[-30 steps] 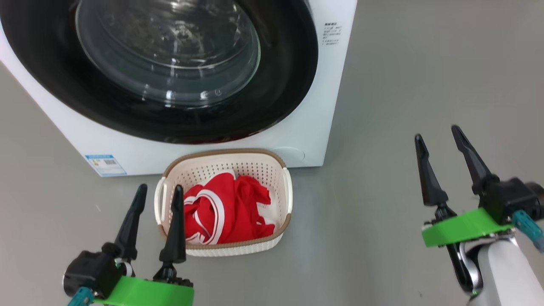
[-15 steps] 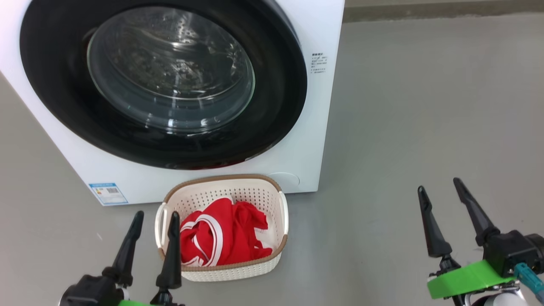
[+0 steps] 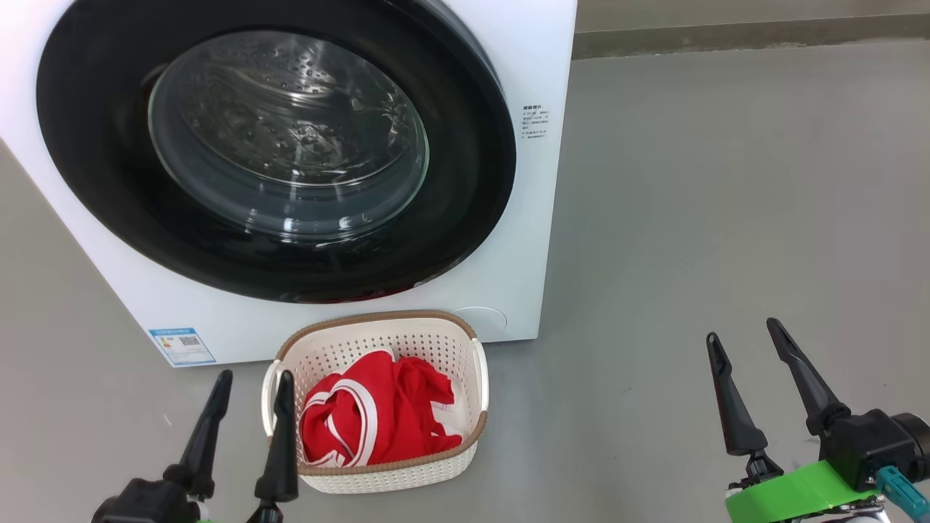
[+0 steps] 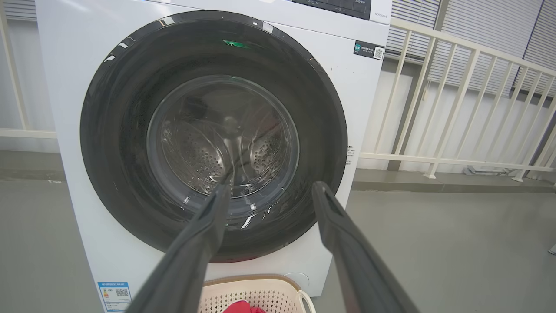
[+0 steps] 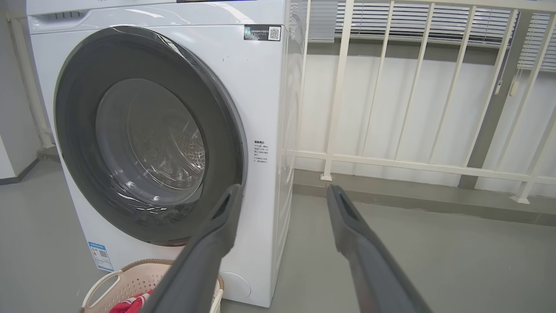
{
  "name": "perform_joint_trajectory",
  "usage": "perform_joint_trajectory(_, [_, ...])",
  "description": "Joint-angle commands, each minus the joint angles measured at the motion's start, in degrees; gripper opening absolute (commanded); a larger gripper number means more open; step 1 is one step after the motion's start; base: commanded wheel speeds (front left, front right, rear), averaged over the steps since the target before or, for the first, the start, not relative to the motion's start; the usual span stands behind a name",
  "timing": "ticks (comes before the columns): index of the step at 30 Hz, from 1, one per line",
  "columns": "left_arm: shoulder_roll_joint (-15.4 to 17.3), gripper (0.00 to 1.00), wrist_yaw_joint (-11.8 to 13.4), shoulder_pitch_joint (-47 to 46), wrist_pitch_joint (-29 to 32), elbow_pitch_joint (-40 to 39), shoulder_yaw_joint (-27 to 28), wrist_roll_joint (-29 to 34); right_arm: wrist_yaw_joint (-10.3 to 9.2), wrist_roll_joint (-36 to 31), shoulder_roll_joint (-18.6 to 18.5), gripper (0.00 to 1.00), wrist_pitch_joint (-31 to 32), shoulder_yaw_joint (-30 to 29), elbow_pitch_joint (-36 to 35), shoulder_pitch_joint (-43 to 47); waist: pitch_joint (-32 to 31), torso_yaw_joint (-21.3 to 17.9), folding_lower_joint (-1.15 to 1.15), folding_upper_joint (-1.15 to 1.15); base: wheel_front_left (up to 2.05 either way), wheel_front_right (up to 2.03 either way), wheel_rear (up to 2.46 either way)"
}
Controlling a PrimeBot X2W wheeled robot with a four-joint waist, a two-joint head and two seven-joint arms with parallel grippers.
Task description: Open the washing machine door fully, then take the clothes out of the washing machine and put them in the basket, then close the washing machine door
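Judging by how things lie, the job is at its last step or already past it. The large round glossy black washing machine door (image 3: 283, 145) sits against the front of the white front-loading washing machine (image 3: 534, 65). The bright red fabric clothes (image 3: 385, 421), one with white stripe trim, lie bunched inside the small cream-white perforated plastic basket (image 3: 392, 476) with the brown rim. It stands on the grey floor (image 3: 690, 218) just in front of the machine, below the door.

The left claw (image 3: 254, 378) hangs beside the basket's left handle, its two dark fingers spread wide with nothing between them. The right claw (image 3: 742, 333) is well apart to the right over bare floor, equally wide and empty. If anything is left, it is probably a check that the door has latched: a flat push on the black ring, not a grasp, keeping clear of the basket.

Whether the latch has caught cannot be told. Reflections on the glass bowl blur the perforated steel drum (image 4: 191, 161) behind it; no red is visible through the glass, but the drum's lowest part is hard to make out. The head view's bottom edge cuts off the left claw's wrist, and both wrist views crop the basket near its rim.
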Motion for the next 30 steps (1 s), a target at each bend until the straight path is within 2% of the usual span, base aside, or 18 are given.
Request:
perform_joint_trajectory(1, [0.56, 1.0, -0.18, -0.74, -0.45, -1.44, 1.91, 0.72, -0.22, 0.48, -0.48, 1.0, 0.05, 1.58, -1.71, -0.63, -0.02, 0.06, 0.0, 0.0, 0.0, 0.0, 0.0])
perform_joint_trajectory(10, [0.56, 1.0, -0.03, -0.86, -0.45, -1.9, 2.37, 0.94, -0.22, 0.96, -0.48, 1.0, 0.05, 1.88, -1.85, -0.61, 0.1, 0.38, 0.0, 0.0, 0.0, 0.0, 0.0])
perform_joint_trajectory(11, [0.0, 0.0, 0.06, 0.1, -0.01, -0.39, 0.42, 0.37, 0.0, 0.57, 0.01, 0.0, 0.0, 0.29, -0.12, 0.48, 0.1, 0.38, 0.0, 0.0, 0.0, 0.0, 0.0])
perform_joint_trajectory(19, [-0.3, 0.0, -0.03, 1.32, 0.95, 3.68, 0.18, -1.48, 0.01, 2.59, 0.9, 0.0, 0.34, 0.4, 3.99, 1.53, 0.12, 0.42, 0.01, 0.0, 0.0, 0.0, 0.0])
perform_joint_trajectory(23, [-0.27, 0.0, -0.17, 1.14, 1.62, 3.86, 0.45, -4.0, 0.0, 5.49, 0.7, 0.0, 0.9, 0.44, 4.14, 1.29, 0.02, 0.44, 0.13, 0.0, 0.0, 0.0, 0.0])
perform_joint_trajectory(30, [-0.22, 0.0, -0.42, 0.69, 2.73, 4.33, 0.89, -8.4, -0.01, 10.5, 0.38, 0.0, 1.86, 0.52, 4.6, 0.69, 0.21, 0.48, 0.0, 0.0, 0.0, 0.0, 0.0])
